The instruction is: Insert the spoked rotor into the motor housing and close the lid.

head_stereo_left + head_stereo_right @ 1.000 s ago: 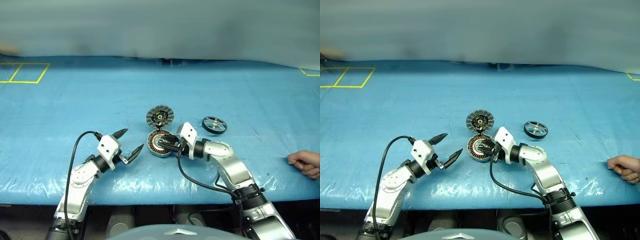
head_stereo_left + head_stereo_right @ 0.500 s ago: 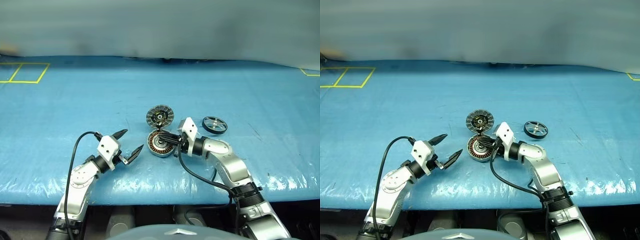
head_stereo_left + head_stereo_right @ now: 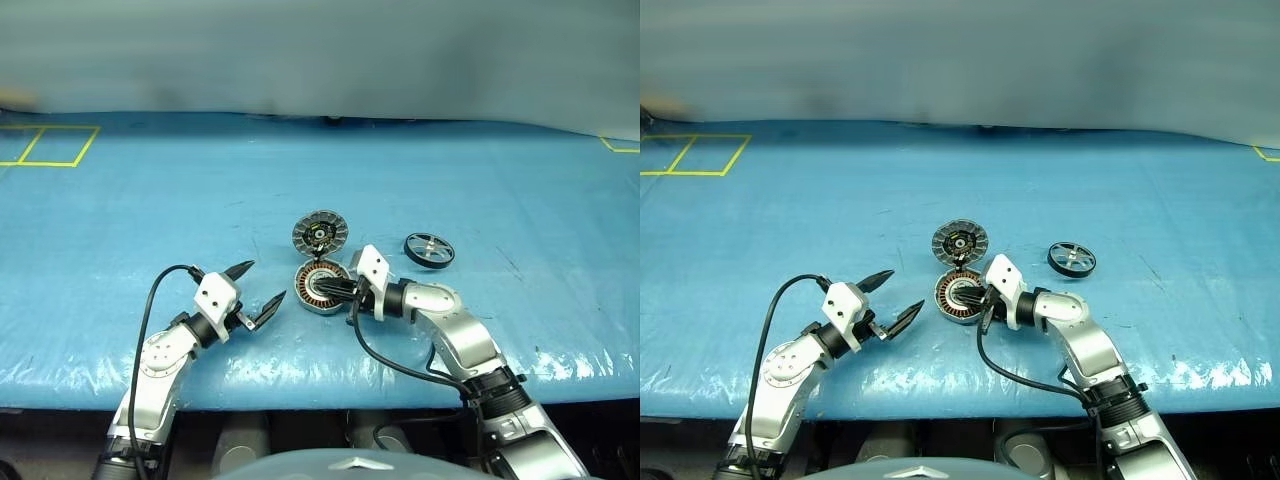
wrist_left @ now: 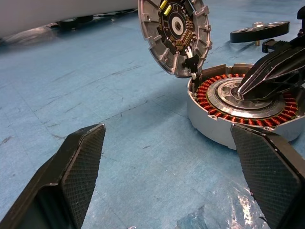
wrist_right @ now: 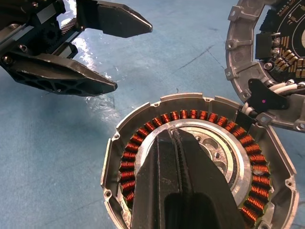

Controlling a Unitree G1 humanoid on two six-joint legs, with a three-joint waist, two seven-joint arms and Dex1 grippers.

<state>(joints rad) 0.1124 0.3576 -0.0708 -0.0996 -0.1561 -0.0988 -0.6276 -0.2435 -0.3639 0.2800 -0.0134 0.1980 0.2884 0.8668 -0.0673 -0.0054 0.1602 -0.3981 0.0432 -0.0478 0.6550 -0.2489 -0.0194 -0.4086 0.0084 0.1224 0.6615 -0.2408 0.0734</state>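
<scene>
Biggest change from a second ago: the person's hand that sat at the right edge of the blue table cover (image 3: 120, 210) is gone, and the right gripper (image 5: 177, 138) has gone from partly open to fully pinched together, its 2 black fingers pressed flat against each other with nothing between them. Its tips sit over the pale centre of the motor housing (image 3: 320, 288), inside the copper winding ring; can't tell if they actually touch it. The arm itself barely shifted. The left gripper (image 3: 262, 284) hasn't budged, fingers spread wide and empty, just beside the housing on its left. The lid (image 3: 320, 234) stands tilted open on the far rim of the housing, ribbed inside facing the robot. The spoked rotor (image 3: 429, 249) lies flat on the cover, well apart to the right. There's tiny pale lettering on the lid's dark circuit board in the right wrist view, but it's too small to read.
</scene>
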